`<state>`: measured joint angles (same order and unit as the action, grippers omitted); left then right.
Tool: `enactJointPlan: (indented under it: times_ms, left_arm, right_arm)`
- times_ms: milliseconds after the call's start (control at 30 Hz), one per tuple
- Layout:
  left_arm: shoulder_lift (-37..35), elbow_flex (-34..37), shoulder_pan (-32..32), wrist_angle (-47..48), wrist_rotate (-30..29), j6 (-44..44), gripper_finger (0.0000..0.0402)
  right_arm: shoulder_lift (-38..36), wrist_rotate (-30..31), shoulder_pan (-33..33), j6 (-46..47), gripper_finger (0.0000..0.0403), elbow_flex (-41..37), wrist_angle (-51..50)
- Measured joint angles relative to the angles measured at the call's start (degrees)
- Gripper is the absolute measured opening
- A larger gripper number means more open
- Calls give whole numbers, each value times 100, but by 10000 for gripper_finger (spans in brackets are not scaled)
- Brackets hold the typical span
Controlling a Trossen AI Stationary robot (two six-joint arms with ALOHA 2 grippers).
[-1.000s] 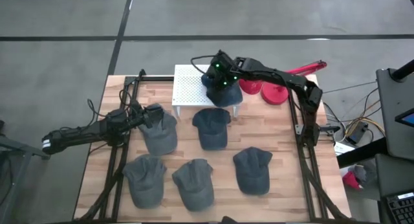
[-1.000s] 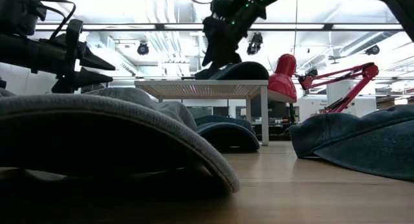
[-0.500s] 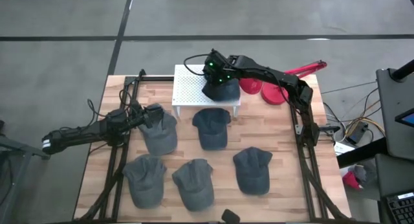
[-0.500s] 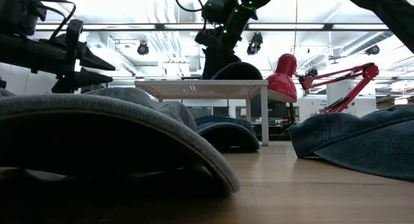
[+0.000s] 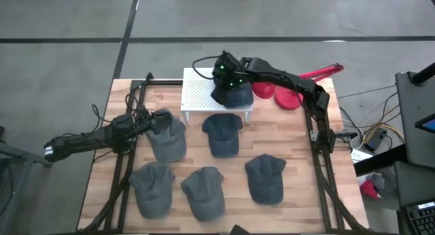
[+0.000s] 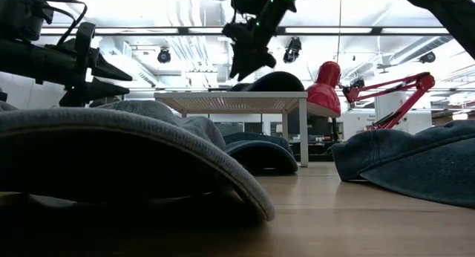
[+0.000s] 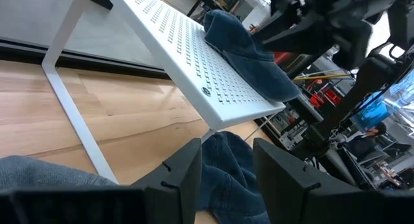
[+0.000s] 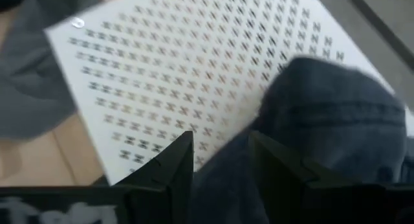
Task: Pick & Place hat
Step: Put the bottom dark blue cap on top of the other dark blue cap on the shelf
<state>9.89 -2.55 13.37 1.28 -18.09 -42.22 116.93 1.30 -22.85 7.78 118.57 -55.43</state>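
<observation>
A dark blue cap point(image 5: 235, 96) lies crown up on the right part of the white perforated stand point(image 5: 201, 92), also visible as the cap point(image 6: 273, 81) in the low view and the cap point(image 8: 336, 114) in the right wrist view. My right gripper point(image 5: 221, 72) hovers open just above the stand right at that cap, which shows between its fingers in the right wrist view. My left gripper point(image 5: 145, 122) waits open over the table's left side by a grey cap point(image 5: 168, 138); past its fingers, the left wrist view shows the stand point(image 7: 194, 49).
Several more caps lie on the table: a dark blue one point(image 5: 223, 134) in front of the stand, another point(image 5: 265, 179) near the right, two grey ones point(image 5: 153, 189) point(image 5: 204, 192) along the near edge. A red desk lamp point(image 5: 285, 94) stands right of the stand.
My right gripper is still at the dark blue cap, rising and drawing slightly toward the table's far left. The cap has settled a little further onto the stand and stays there.
</observation>
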Motion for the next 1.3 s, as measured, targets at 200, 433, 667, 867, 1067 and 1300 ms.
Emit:
enactJointPlan:
  times_ms: [200, 433, 667, 867, 1067, 1300]
  left_arm:
    - [2, 0, -2, 0, 0, -2, 142]
    - [2, 0, 0, 0, 0, -2, 142]
    - [2, 0, -2, -2, 0, -12, 142]
    - [10, 0, -2, 2, 0, -26, 142]
    - [13, 0, 0, -21, 0, -9, 142]
    - [11, 0, 0, -22, 0, -13, 142]
  right_arm:
    - [-5, -2, 43, -71, 134, 432, -306]
    - [-29, -197, 422, -1, 136, 1230, -2507]
    - [-369, -950, 1273, 653, 141, 1167, -3362]
    - [-918, -1012, 2001, 1561, 131, 379, -3454]
    - [-1577, -1089, 2637, 2539, 131, -956, -3461]
    - [-2079, -1336, 3190, 3371, 165, -2454, -3339]
